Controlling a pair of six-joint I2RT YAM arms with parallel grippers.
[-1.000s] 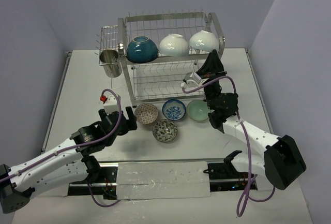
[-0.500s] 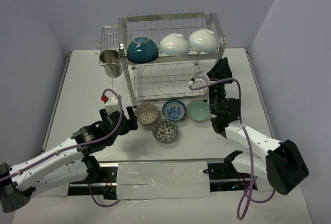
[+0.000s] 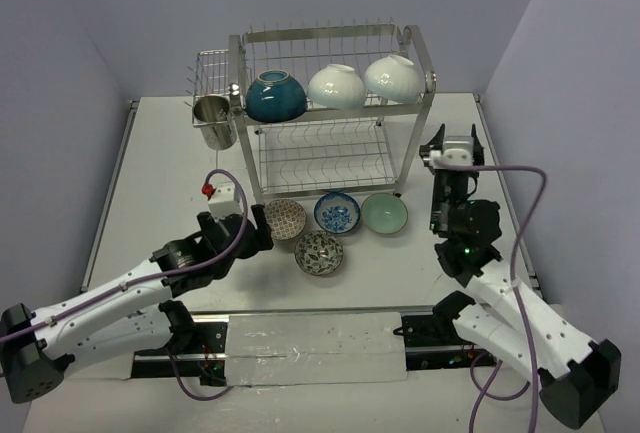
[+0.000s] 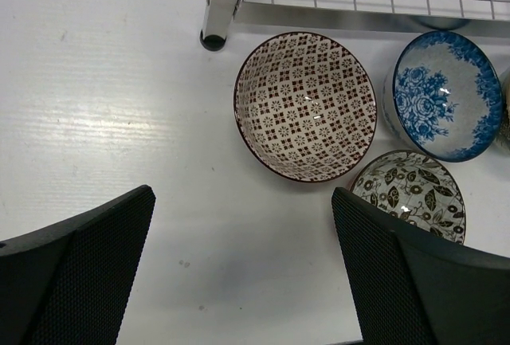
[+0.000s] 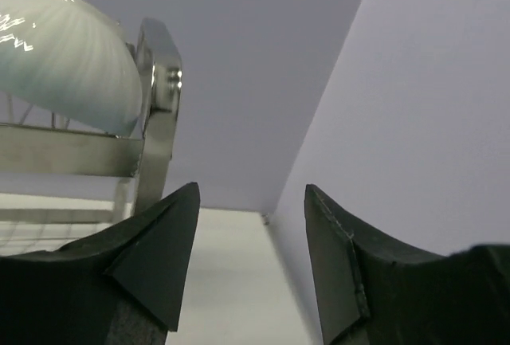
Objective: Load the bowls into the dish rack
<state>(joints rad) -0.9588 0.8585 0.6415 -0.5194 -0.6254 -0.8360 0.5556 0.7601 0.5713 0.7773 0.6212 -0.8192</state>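
The dish rack (image 3: 322, 32) stands at the back of the table. Its top tier holds a teal bowl (image 3: 275, 95) and two white bowls (image 3: 336, 86) (image 3: 393, 78). Several small bowls sit on the table in front: red-patterned (image 3: 285, 219), blue-white (image 3: 337, 212), pale green (image 3: 384, 214) and leaf-patterned (image 3: 319, 252). My left gripper (image 3: 258, 233) is open and empty, just near-left of the red-patterned bowl (image 4: 305, 106). My right gripper (image 3: 435, 143) is raised beside the rack's right end, open and empty, facing the back wall.
A shiny steel cup (image 3: 212, 120) hangs at the small side basket (image 3: 210, 68) on the rack's left. The rack's right corner post (image 5: 159, 114) stands close to my right fingers. Purple walls close in behind and at both sides.
My right arm has drawn back from the rack's lower tier to the right, and its jaws have opened. My left gripper has edged toward the red-patterned bowl and spread a little wider.
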